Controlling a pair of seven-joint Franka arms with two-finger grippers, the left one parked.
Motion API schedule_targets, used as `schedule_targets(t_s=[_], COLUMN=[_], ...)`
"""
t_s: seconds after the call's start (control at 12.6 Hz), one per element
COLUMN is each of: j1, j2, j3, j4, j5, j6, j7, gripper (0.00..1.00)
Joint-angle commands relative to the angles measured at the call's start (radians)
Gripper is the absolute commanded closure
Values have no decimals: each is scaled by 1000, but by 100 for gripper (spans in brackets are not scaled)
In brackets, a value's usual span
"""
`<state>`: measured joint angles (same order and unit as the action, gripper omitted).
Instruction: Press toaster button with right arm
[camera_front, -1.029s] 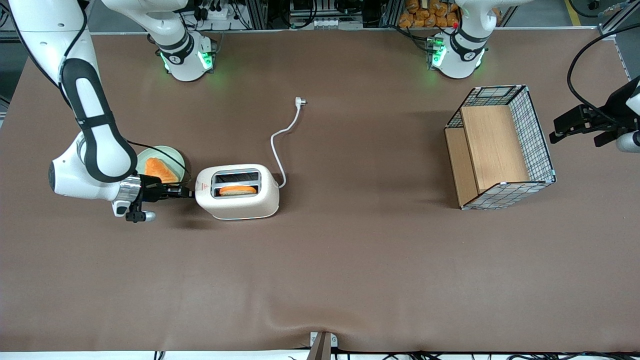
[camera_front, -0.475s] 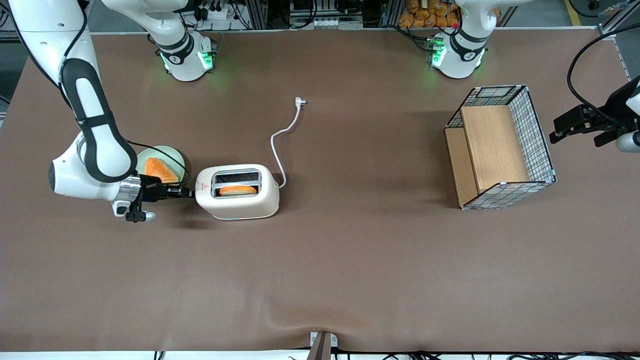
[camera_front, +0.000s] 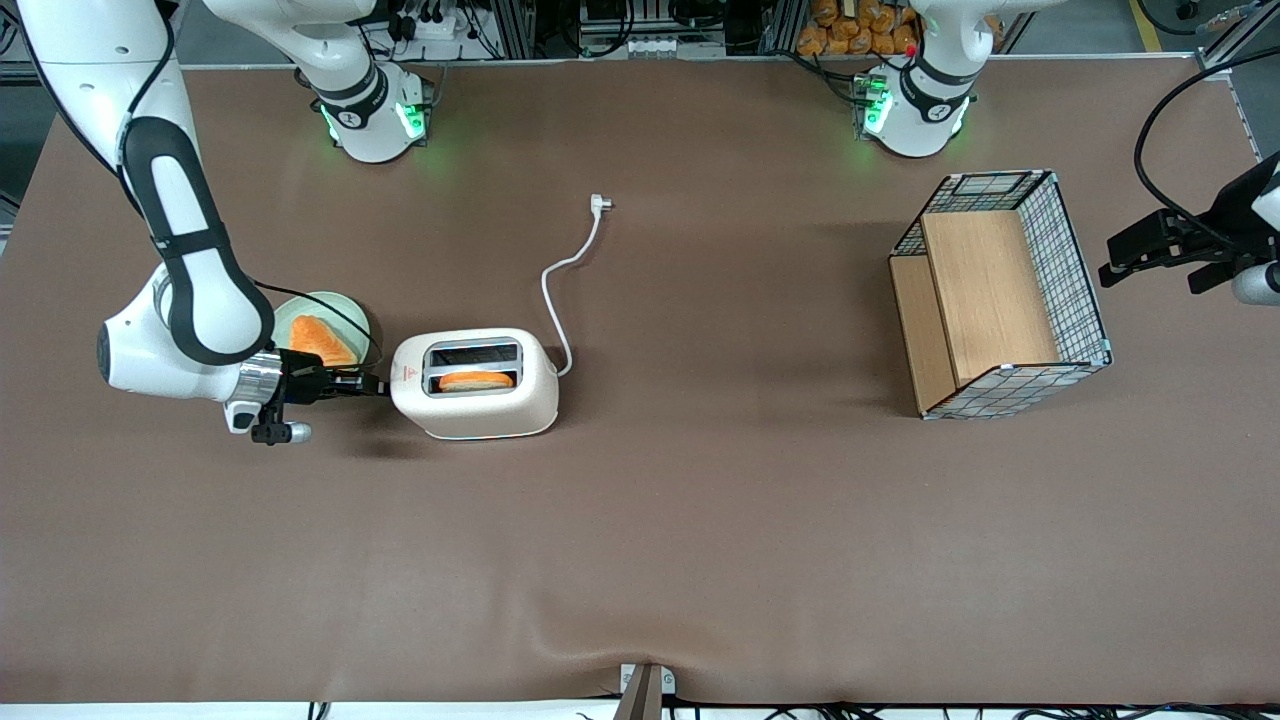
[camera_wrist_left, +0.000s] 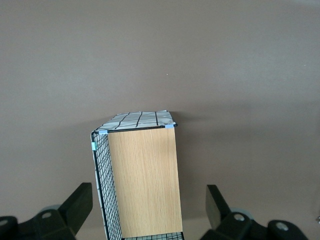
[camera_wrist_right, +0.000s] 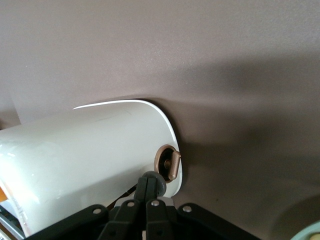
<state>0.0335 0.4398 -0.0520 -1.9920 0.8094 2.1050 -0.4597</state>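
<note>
The cream-white toaster (camera_front: 487, 400) stands on the brown table with an orange toast slice (camera_front: 475, 380) in the slot nearer the front camera. Its red triangle sticker (camera_front: 406, 374) marks the narrow end that faces the working arm. My right arm (camera_front: 190, 270) reaches down low beside that end. Its gripper (camera_front: 376, 385) is shut, with the two fingers pressed together and nothing between them. In the right wrist view the gripper (camera_wrist_right: 148, 179) rests its tips against the bronze dial (camera_wrist_right: 168, 161) on the toaster (camera_wrist_right: 90, 160).
A pale green plate (camera_front: 345, 312) with an orange toast slice (camera_front: 318, 340) sits beside the gripper, partly under the arm. The white cord (camera_front: 560, 275) runs from the toaster to its plug (camera_front: 600, 203). A wire basket (camera_front: 1075, 270) with wooden panels stands toward the parked arm's end.
</note>
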Motion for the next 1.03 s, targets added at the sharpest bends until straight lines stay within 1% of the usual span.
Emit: schedule_targets(t_s=[0.0, 0.79, 0.95], j1=[0, -12, -23], j2=[65, 59, 59], j3=[11, 7, 7], j4=[19, 30, 38], j5=[24, 13, -13], j6=[41, 38, 36], j7=[-50, -43, -43], gripper=[100, 100, 100])
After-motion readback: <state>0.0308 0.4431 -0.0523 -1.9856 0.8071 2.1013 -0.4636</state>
